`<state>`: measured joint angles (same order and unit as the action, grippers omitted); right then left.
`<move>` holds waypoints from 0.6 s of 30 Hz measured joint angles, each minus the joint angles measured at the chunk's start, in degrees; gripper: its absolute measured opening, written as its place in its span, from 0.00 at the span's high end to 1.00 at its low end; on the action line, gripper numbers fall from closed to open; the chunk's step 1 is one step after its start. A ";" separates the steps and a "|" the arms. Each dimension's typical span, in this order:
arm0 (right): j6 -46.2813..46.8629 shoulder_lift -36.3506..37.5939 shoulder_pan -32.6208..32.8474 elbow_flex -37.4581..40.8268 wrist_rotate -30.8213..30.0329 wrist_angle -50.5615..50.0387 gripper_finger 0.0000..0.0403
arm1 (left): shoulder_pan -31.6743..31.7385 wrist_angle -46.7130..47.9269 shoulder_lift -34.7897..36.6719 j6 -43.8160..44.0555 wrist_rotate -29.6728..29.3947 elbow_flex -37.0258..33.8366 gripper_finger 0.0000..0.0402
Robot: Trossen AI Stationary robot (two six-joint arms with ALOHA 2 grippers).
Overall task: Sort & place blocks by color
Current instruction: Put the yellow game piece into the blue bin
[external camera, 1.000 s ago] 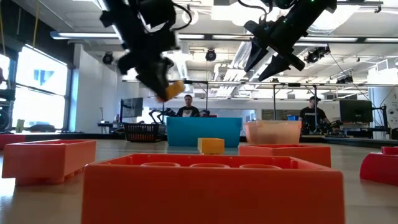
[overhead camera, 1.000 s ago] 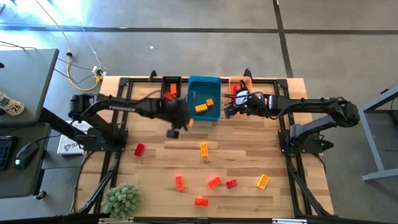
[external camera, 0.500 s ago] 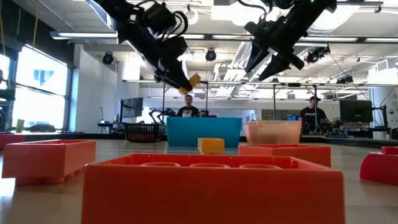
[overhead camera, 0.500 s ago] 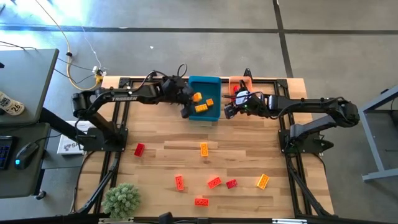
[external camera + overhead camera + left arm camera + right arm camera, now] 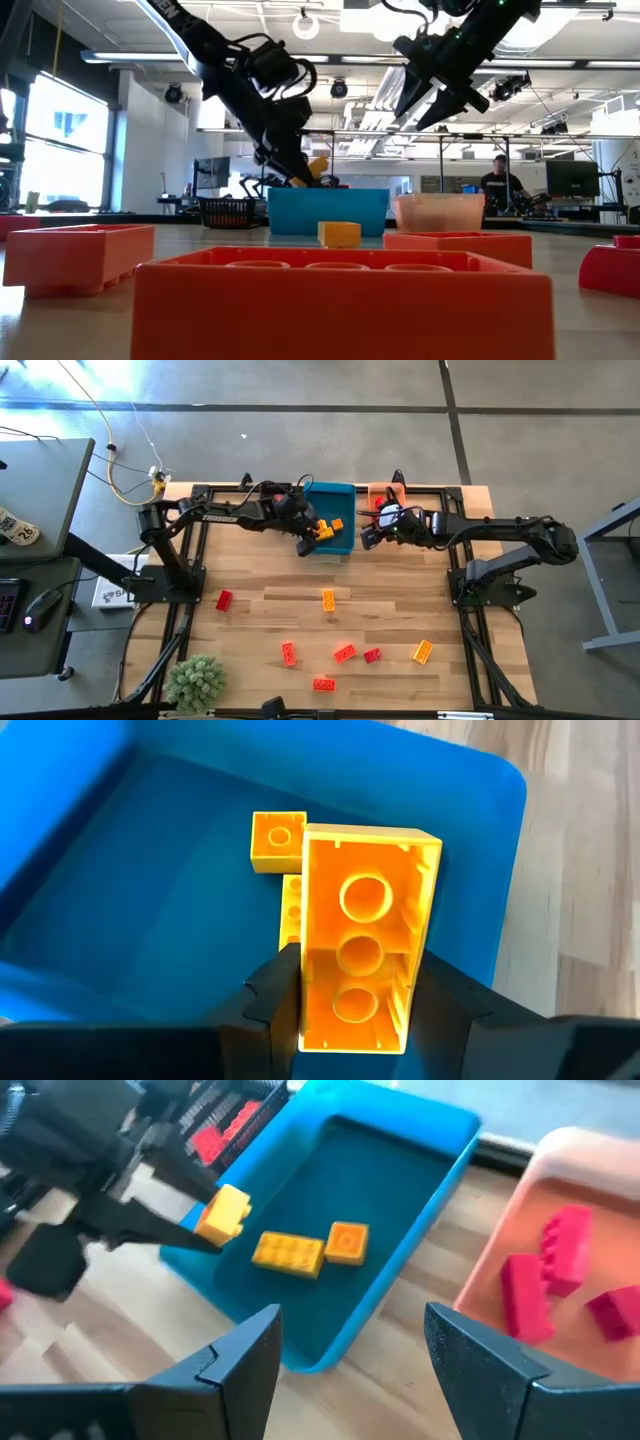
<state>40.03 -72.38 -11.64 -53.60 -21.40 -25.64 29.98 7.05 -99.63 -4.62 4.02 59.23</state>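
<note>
Our left arm has swung in from mid-table, and now the left gripper hangs over the blue bin at upper centre, pinching a yellow brick ready to join two yellow ones inside. Our right gripper waits alongside, fingers spread. Red and orange blocks lie across the lower table.
</note>
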 joint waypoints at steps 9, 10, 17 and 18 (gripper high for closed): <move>0.04 0.00 1.04 0.00 11.11 -0.23 0.42 | 0.04 0.17 -0.18 3.01 -0.38 -0.01 0.59; 0.09 0.00 1.54 0.00 11.43 -0.21 0.42 | 0.04 0.21 -0.18 2.97 -0.33 -0.01 0.58; 3.73 0.00 6.45 0.00 14.00 0.25 0.42 | 0.04 0.39 -0.18 3.70 -0.15 -0.01 0.49; 4.17 0.00 7.38 0.00 14.16 0.25 0.42 | 0.04 0.40 -0.18 4.25 -0.14 -0.01 0.48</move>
<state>44.20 -72.38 -4.26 -53.60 -7.25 -25.39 30.02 7.45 -99.81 -0.37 3.88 59.22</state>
